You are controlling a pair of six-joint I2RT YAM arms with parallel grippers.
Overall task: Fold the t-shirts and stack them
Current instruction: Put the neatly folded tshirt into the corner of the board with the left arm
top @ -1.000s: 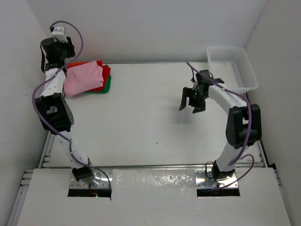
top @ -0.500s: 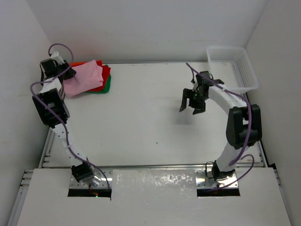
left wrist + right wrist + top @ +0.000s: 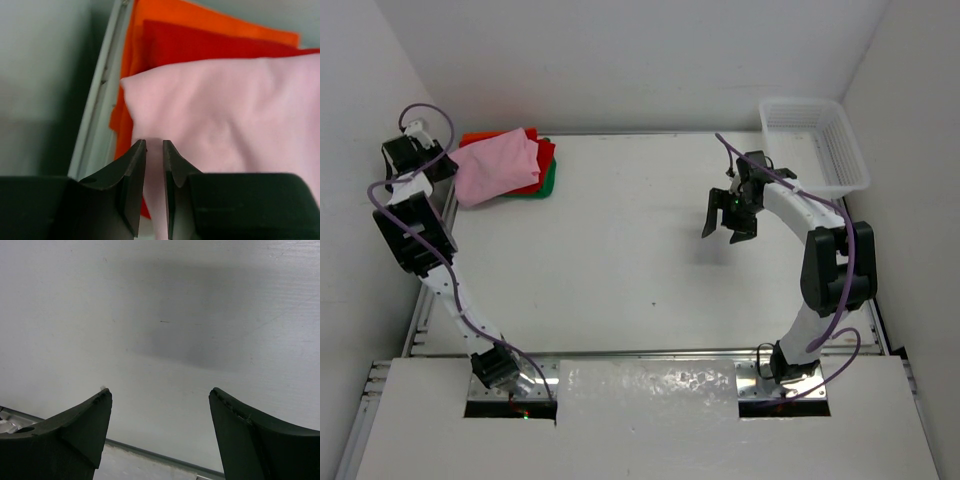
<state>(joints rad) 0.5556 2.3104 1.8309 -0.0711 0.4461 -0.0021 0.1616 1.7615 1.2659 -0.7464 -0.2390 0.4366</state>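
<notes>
Pink shirt (image 3: 495, 168) tops pile at far left corner of surface (image 3: 620, 280) — red shirt (image 3: 546, 158) beneath, green shirt (image 3: 551, 183) peeking at near-right edge, orange shirt (image 3: 480, 137) showing at far edge. Left gripper (image 3: 154, 146) at pile's left edge, jaws almost together, slim gap, nothing clamped. Right gripper (image 3: 730, 222) right of centre, above bare surface, jaws spread wide, empty. White lattice basket (image 3: 817, 140) — far right corner.
</notes>
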